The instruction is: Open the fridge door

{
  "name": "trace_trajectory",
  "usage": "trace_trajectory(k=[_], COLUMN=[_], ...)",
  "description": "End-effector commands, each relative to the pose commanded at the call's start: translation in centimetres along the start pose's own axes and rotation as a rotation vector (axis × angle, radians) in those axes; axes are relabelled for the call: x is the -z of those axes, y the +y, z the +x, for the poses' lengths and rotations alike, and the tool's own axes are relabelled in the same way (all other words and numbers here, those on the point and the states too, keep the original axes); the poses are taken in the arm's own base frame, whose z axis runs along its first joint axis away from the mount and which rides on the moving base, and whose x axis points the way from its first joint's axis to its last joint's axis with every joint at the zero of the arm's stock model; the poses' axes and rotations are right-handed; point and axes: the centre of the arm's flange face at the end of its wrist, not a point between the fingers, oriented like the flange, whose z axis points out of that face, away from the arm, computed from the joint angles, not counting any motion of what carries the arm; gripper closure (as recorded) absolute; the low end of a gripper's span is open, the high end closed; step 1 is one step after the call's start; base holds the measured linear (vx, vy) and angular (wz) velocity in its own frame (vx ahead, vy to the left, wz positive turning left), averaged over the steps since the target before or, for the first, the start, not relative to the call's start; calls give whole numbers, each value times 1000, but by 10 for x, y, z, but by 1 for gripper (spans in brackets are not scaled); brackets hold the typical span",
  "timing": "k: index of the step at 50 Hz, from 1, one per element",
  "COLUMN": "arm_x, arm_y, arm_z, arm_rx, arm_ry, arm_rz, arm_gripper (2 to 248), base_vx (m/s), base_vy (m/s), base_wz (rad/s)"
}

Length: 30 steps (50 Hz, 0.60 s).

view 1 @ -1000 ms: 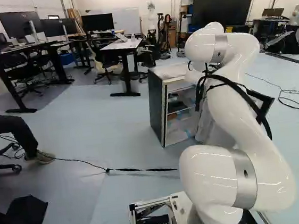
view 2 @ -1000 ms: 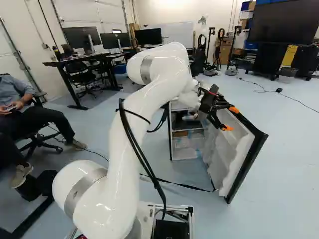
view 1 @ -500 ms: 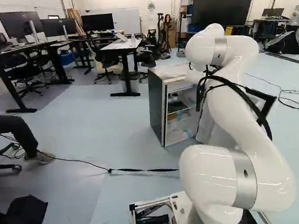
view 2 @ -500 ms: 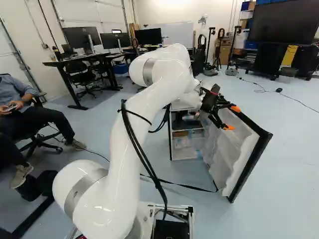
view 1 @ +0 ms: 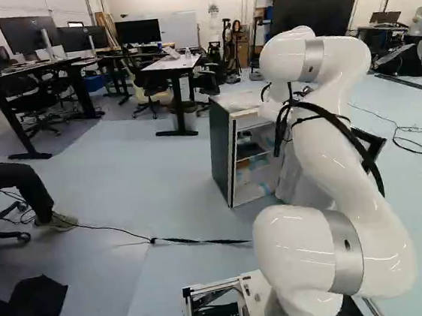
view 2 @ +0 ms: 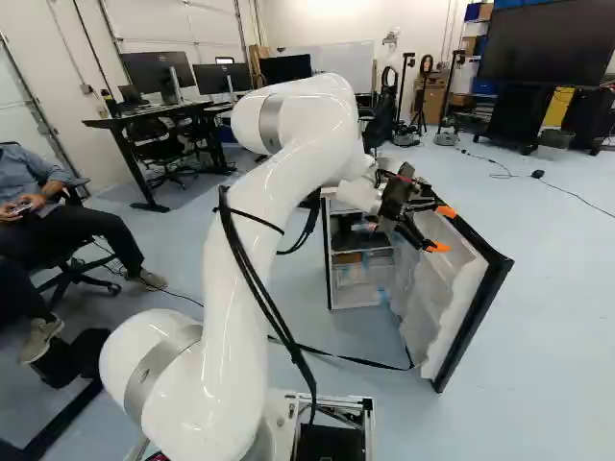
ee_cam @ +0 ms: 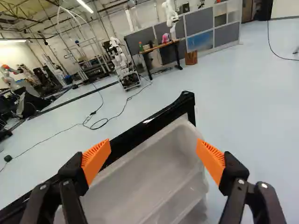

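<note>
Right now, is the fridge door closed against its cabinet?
No, the fridge door stands swung out, at a wide angle to the cabinet.

Black chairs (view 1: 153,82) flank a white-topped desk (view 1: 175,64); a cable (view 1: 413,130) lies on the floor (view 1: 163,170).

Ahead of the gripper (view 2: 442,229), we see pale blue floor (ee_cam: 252,93) with a looping black cable (ee_cam: 85,123) on it. Farther off stand grey partition panels (ee_cam: 198,23) and a wooden-topped desk (ee_cam: 161,45), near pale walls (ee_cam: 23,56) under a lit strip light (ee_cam: 85,5).
</note>
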Motion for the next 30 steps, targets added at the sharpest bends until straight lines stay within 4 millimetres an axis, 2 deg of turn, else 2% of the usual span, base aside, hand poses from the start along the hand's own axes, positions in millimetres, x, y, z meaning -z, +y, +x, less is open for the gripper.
trace_trajectory(k=[30], arm_x=[48], arm_y=[51], arm_z=[10], arm_rx=[147], arm_ry=[-2], arm_rz=[171], arm_gripper=[3], base_vx=[0], base_vy=[0], base_wz=[0])
